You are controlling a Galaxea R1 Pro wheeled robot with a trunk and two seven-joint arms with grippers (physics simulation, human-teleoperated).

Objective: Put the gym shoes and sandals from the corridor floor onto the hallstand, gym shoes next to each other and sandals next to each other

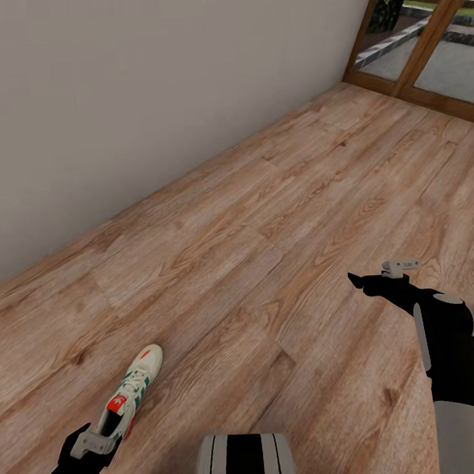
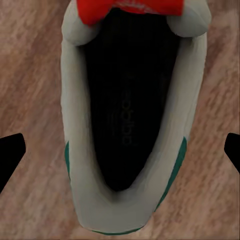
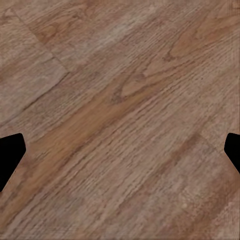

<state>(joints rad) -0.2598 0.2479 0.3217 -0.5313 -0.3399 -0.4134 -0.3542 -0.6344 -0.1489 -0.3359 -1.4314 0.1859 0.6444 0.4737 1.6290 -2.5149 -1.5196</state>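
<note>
One gym shoe (image 1: 133,387) lies on the corridor floor (image 1: 264,229) at the lower left, cream-white with teal stripes and a red-orange tongue patch, toe pointing away from me. My left gripper (image 1: 100,440) hovers at its heel end. In the left wrist view the gym shoe (image 2: 130,125) has its dark opening between the two black fingertips (image 2: 11,150), and the left gripper (image 2: 120,155) is open, wide of the shoe on both sides. My right gripper (image 1: 375,280) hangs open over bare planks (image 3: 120,100) at the right. The sandals and the hallstand are out of view.
A plain beige wall (image 1: 123,97) runs along the left and far side. A wood-framed glass door (image 1: 422,46) stands at the top right. My own trunk (image 1: 245,459) shows at the lower edge. Wood planks stretch between the shoe and the door.
</note>
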